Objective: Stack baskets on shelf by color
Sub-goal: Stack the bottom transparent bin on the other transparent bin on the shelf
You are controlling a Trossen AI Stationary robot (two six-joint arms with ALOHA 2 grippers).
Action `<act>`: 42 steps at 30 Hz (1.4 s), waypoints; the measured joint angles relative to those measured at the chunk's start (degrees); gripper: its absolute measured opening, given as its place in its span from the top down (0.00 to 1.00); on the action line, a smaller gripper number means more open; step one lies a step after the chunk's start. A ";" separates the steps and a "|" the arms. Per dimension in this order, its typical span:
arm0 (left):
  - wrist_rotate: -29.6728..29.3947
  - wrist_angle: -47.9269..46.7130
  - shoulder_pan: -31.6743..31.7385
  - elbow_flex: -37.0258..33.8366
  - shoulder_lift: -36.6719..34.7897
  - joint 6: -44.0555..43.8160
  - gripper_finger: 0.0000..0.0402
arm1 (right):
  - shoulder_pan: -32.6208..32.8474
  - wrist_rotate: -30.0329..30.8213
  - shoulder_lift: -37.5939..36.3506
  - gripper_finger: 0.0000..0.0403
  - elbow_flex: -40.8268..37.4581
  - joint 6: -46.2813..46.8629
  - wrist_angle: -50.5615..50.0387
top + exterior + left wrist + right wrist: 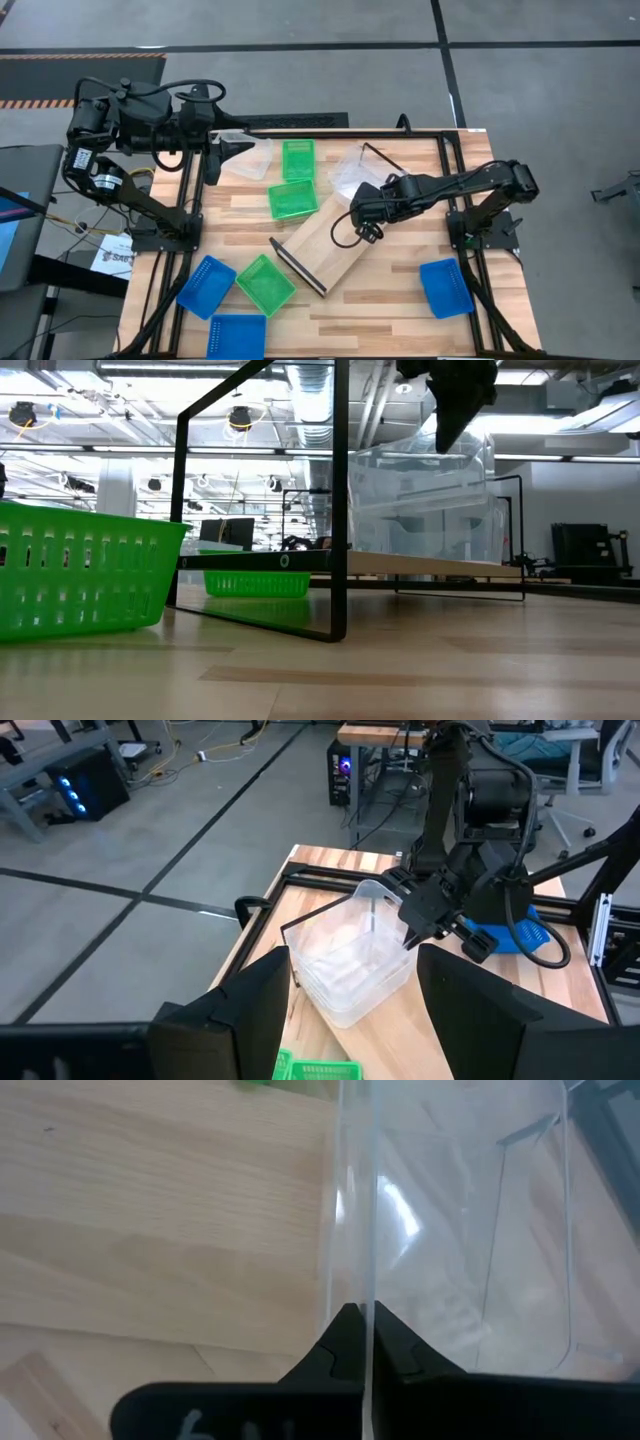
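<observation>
Right gripper [362, 203] clamped on rim of clear basket [350, 170] at shelf [325, 245] far end; placement under way, release next; left gripper [222, 150] spread, idle over desk [400, 300].

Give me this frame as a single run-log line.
right claw: shut on clear basket wall over shelf | left claw: open, waiting at table's far-left

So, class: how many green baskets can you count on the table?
3. One green basket lies at the far middle, a second just in front of it beside the shelf, and a third nearer the front by the blue ones. None seems hidden.
</observation>
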 joint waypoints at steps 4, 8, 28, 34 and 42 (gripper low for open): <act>-0.01 0.00 0.00 0.00 0.00 0.00 0.48 | 0.00 0.00 0.02 0.93 0.00 0.13 0.01; -0.02 0.00 0.00 0.00 0.00 0.00 0.48 | -0.12 0.00 0.02 0.89 0.00 0.13 0.02; -0.02 0.02 0.00 0.00 0.00 0.04 0.48 | -2.62 -1.17 0.74 0.86 0.11 -2.12 0.38; -0.02 0.02 0.00 0.00 0.00 0.07 0.48 | -2.64 -1.75 0.65 0.86 0.11 -2.93 2.18; -0.04 0.02 -0.01 0.00 0.00 0.09 0.48 | -2.62 -1.96 0.65 0.92 0.11 -2.98 2.11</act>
